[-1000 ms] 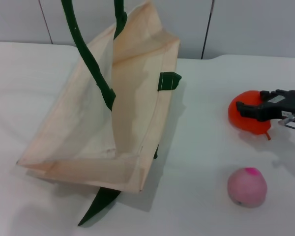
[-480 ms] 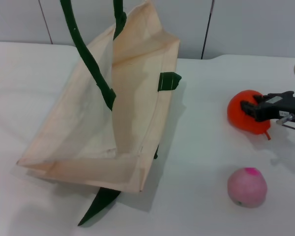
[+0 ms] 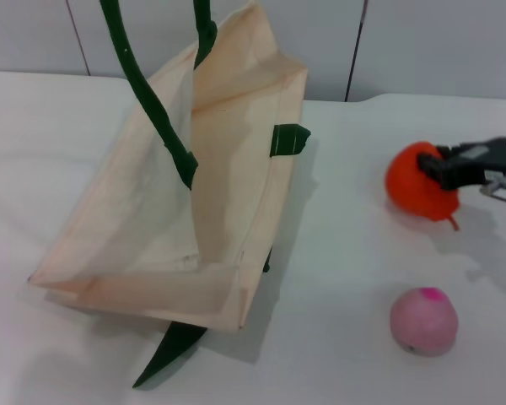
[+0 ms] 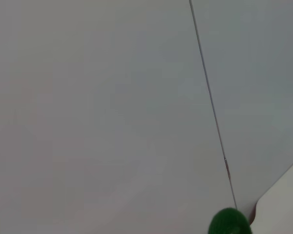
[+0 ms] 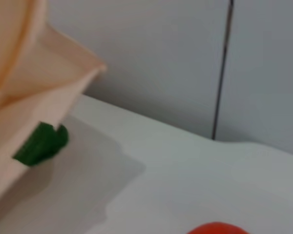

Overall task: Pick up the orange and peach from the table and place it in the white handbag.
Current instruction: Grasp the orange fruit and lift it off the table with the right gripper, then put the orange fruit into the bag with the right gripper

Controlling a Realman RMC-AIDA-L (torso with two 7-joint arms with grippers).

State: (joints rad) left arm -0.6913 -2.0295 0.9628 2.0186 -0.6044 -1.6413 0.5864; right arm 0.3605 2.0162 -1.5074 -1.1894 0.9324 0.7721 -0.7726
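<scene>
The orange [image 3: 411,181] is at the right of the table, held by my right gripper [image 3: 443,166], whose black fingers are shut on its right side; it hangs slightly above the cloth. Its top edge shows in the right wrist view [image 5: 217,228]. The peach [image 3: 423,321] lies on the table nearer the front, apart from the gripper. The white handbag [image 3: 228,194] stands open at centre-left, its green handles [image 3: 143,93] pulled up out of the frame. A bit of green handle [image 4: 228,223] shows in the left wrist view. My left gripper is out of view.
A white cloth covers the table [image 3: 346,253]. A grey panelled wall [image 3: 422,42] runs behind it. A green strap tab [image 3: 288,139] sticks out of the bag's right side, and another strap end [image 3: 164,354] lies under its front corner.
My right gripper has closed on the orange and raised it a little, up and slightly left. The peach and the bag have not moved.
</scene>
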